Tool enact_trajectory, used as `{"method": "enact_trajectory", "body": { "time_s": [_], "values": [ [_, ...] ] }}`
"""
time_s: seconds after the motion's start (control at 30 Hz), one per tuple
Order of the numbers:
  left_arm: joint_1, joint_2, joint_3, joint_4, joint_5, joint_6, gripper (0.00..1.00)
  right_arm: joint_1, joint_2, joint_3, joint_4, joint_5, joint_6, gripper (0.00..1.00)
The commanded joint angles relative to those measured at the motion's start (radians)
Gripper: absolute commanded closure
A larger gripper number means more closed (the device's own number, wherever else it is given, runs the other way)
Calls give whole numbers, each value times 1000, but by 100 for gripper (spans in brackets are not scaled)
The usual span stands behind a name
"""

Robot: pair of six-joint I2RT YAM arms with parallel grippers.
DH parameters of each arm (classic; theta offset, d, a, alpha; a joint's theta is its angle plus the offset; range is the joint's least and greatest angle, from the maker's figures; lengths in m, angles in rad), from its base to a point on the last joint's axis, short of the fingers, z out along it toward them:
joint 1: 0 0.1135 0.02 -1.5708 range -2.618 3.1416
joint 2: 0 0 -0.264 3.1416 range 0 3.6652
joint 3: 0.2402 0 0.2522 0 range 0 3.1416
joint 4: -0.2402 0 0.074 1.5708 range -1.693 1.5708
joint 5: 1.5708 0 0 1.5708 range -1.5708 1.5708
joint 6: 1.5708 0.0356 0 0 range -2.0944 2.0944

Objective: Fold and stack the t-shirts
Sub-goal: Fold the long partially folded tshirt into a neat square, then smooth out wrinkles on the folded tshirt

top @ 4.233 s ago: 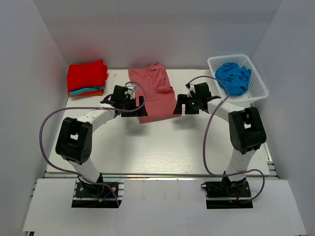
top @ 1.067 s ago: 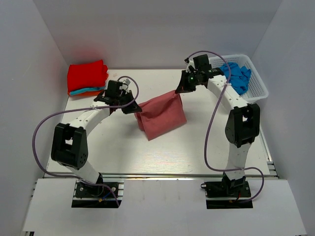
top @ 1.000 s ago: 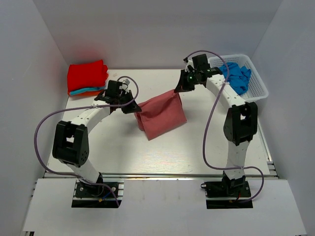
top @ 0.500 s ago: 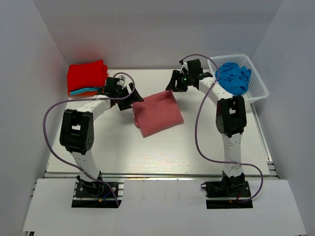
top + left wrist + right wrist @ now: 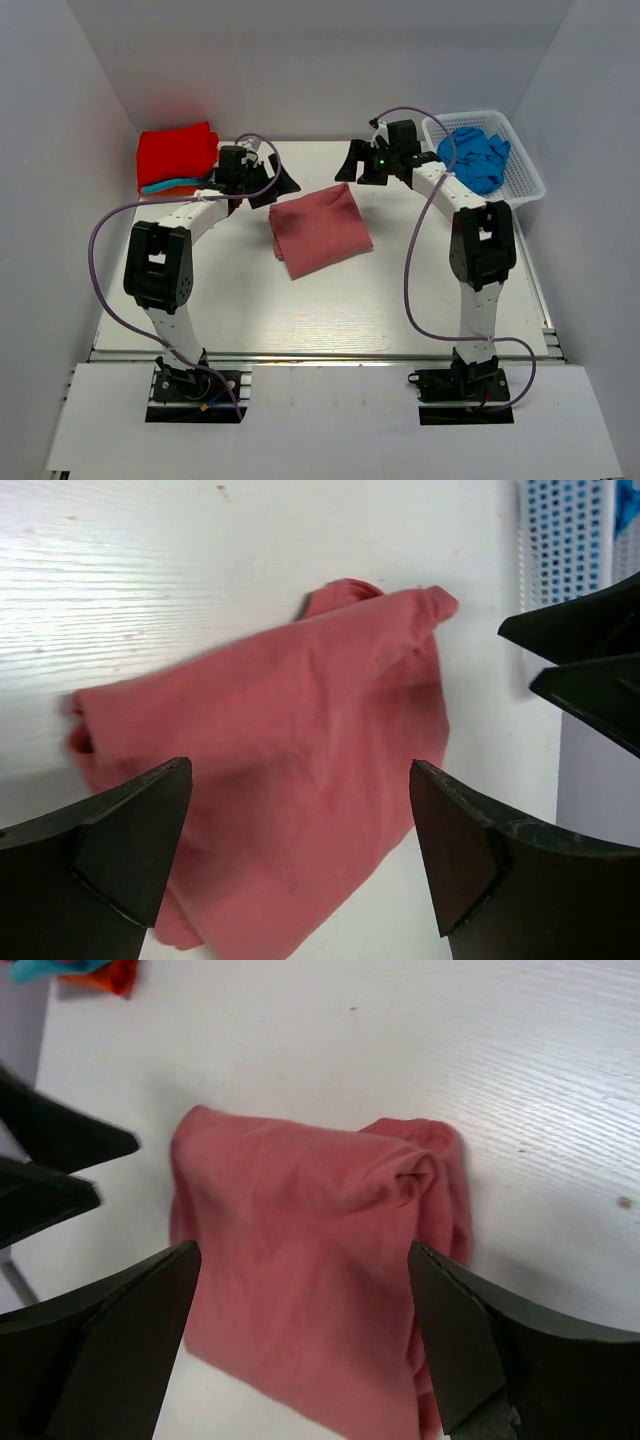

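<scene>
On the white table (image 5: 300,300) the folded rose-red t-shirt (image 5: 318,230) lies flat; the left gripper (image 5: 280,187) and right gripper (image 5: 350,168) hover beside its far corners, jaws spread, empty.

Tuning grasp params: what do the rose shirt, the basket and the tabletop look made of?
Rose shirt: soft matte knit, likely cotton; it sags into rounded folds and wrinkles. Basket: white moulded plastic, by its regular open lattice walls and stiff rim. Tabletop: white, hard, faint straight grain lines in the wrist views; painted wood or laminate, can't tell which.
</scene>
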Motion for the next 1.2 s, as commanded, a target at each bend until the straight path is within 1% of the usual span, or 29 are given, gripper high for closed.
{"method": "enact_trajectory", "body": {
  "time_s": [0.0, 0.1, 0.13, 0.3, 0.4, 0.5, 0.53, 0.6, 0.67, 0.7, 0.77, 0.8, 0.87, 0.93, 1.0, 1.07, 1.17],
  "values": [
    [-27, -33, -15, 64, 69, 13, 0, 6, -97, -45, 52, -124, -24, 10],
    [-37, 4, -15, 73, 81, 22, 0, 20, -106, -100, 75, -222, -21, 10],
    [-37, 16, -15, 83, 93, 22, 0, 29, -96, -106, 82, -232, -19, 10],
    [-37, 70, -5, 83, 112, 22, 0, 52, -22, -73, 87, -292, 4, 10],
    [-37, 79, -48, 104, 98, 22, 0, 58, 42, -41, 153, -311, 38, 10],
    [-26, 99, -71, 113, 87, 22, 0, 52, 119, 8, 301, -286, 120, 10],
    [-26, 99, -71, 113, 87, 22, 0, 52, 156, 16, 322, -238, 178, 10],
    [-17, 111, -71, 113, 87, 22, 0, 40, 212, 60, 378, -203, 211, 10],
    [-17, 139, -71, 103, 53, 33, 0, 34, 272, 79, 412, -157, 312, 10],
    [-17, 139, -62, 89, 41, 33, 0, 25, 313, 75, 479, -134, 340, 10],
    [-17, 165, -62, 89, 32, 43, 0, 8, 338, 56, 498, -94, 464, 10],
    [-17, 165, -62, 78, 17, 43, 0, -9, 364, 35, 556, -107, 490, 10],
    [-17, 174, -62, 78, -6, 54, 0, -17, 372, -12, 584, -92, 577, 10],
    [-17, 185, -62, 69, -16, 63, 0, -23, 375, -37, 583, -62, 581, 10],
    [-17, 194, -53, 69, -16, 63, 0, -32, 375, -45, 584, -95, 569, 10],
    [-17, 206, -10, 69, -16, 88, 0, -34, 361, -48, 583, -110, 562, 10],
    [-17, 216, 62, 15, -45, 121, 0, -46, 302, -47, 552, -121, 509, 10]
  ]
}}
